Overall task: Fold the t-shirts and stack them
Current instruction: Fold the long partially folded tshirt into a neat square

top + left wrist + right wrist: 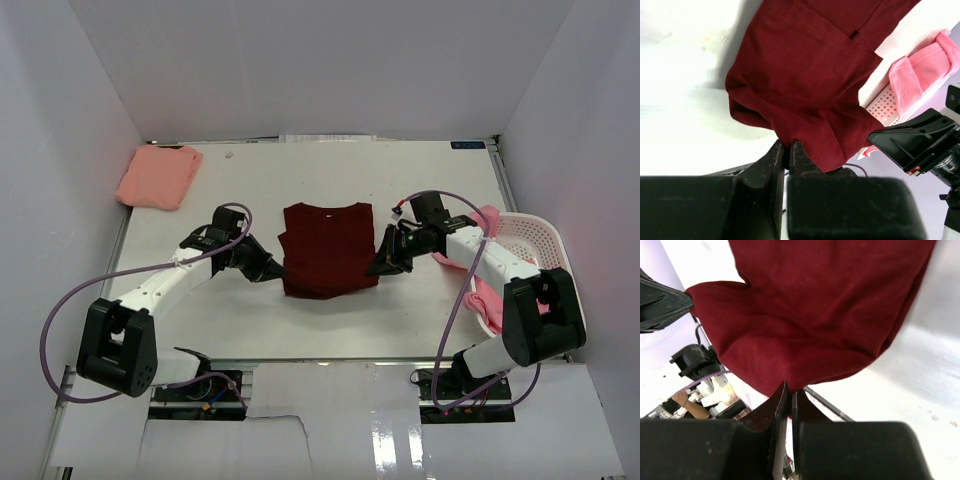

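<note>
Two end effectors grip the maroon t-shirt [325, 250] from opp. sides. The left end effector [268, 270] has its fingers pressed together on the shirt's near-left corner, and the right end effector [380, 265] is likewise pinching the near-right corner. Wrist views show the cloth bunched & wrinkled at both grips, w/ the near hem sagging between them. The rest of the shirt lies mid-counter [420, 310], collar toward the far side. To the right, a white mesh basket [535, 235] sits at the counter edge w/ pink t-shirts [487, 216] draped in & over its rim. In the far-left corner a salmon t-shirt [158, 177] lies folded, well apart from the others.
</note>
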`<action>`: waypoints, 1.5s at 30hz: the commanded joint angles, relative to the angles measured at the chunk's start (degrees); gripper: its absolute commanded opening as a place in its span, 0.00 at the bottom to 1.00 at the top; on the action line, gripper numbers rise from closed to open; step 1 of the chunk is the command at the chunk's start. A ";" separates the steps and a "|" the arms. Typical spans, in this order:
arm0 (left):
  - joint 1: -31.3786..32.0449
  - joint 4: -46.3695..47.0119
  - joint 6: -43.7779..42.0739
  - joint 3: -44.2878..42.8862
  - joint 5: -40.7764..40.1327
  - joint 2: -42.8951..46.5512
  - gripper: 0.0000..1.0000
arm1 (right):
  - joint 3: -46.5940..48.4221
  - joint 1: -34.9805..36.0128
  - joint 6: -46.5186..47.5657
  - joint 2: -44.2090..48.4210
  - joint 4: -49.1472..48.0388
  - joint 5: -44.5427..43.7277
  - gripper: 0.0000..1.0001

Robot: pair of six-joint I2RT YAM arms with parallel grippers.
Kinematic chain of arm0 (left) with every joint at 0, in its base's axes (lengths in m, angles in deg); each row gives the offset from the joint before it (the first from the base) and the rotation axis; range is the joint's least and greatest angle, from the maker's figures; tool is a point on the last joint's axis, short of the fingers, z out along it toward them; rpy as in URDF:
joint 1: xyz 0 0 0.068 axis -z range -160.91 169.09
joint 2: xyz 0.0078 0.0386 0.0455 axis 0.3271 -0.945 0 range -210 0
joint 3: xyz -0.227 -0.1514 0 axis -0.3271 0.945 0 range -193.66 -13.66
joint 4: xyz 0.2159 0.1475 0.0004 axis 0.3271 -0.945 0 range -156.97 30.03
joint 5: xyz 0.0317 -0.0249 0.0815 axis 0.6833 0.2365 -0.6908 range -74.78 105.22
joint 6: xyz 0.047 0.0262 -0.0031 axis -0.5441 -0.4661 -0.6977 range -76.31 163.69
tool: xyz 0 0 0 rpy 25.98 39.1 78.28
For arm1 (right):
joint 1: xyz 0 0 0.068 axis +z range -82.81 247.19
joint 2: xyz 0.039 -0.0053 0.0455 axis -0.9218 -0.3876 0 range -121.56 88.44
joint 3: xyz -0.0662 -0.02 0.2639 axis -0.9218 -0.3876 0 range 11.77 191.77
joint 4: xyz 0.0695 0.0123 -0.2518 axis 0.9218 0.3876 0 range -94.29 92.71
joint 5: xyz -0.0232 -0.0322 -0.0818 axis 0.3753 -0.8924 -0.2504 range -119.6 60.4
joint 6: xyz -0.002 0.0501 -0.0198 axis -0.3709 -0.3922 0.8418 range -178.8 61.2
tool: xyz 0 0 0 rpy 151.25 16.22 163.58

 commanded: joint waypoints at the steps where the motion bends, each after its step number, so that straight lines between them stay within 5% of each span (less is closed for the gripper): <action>1: -0.63 1.40 -2.20 -4.29 1.78 -1.86 0.00 | 5.33 -0.80 2.01 -1.50 1.00 1.48 0.08; 17: -2.04 -0.71 -2.99 -13.00 2.84 -3.37 0.00 | 12.90 -1.86 2.97 -3.09 4.25 2.71 0.08; 29: -0.99 -1.32 1.40 0.88 4.08 10.85 0.00 | -2.30 -0.72 0.34 9.64 1.35 2.36 0.08; 45: 5.25 -6.16 7.64 7.13 1.26 22.21 0.00 | -13.21 2.19 -4.94 23.11 0.91 0.60 0.08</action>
